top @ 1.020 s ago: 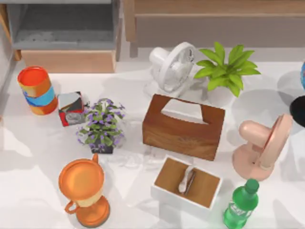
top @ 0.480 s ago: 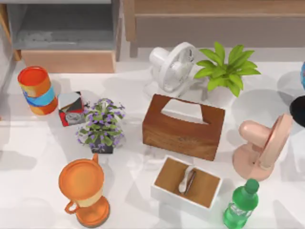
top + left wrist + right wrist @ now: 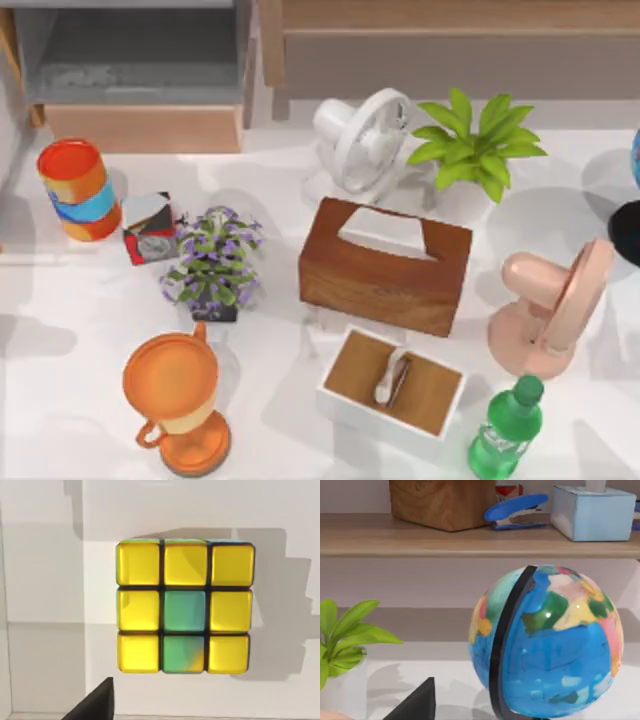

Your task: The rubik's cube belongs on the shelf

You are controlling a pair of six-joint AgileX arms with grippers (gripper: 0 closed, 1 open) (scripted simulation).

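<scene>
While my left wrist camera looks straight down, I see the yellow-and-green tiled rubik's cube (image 3: 184,606) resting on the white worktop (image 3: 45,580). I cannot tell either tool's opening. From my right wrist camera, the long tan wooden shelf (image 3: 420,542) stands behind a blue globe (image 3: 547,642).

i see the shelf (image 3: 450,40) along the far edge, right of a grey-lined box (image 3: 135,75). below the box, at the left, an orange can (image 3: 78,188) stands near a patterned cube (image 3: 148,227), which touches a purple plant (image 3: 213,262). an orange cup (image 3: 178,400) sits nearest me on the left. a white fan (image 3: 365,140) and a green plant (image 3: 478,145) stand in front of the shelf. mid-table is a wooden tissue box (image 3: 385,265), a white tray (image 3: 392,390) below it, a pink fan (image 3: 552,305) and a green bottle (image 3: 505,428) at the right
</scene>
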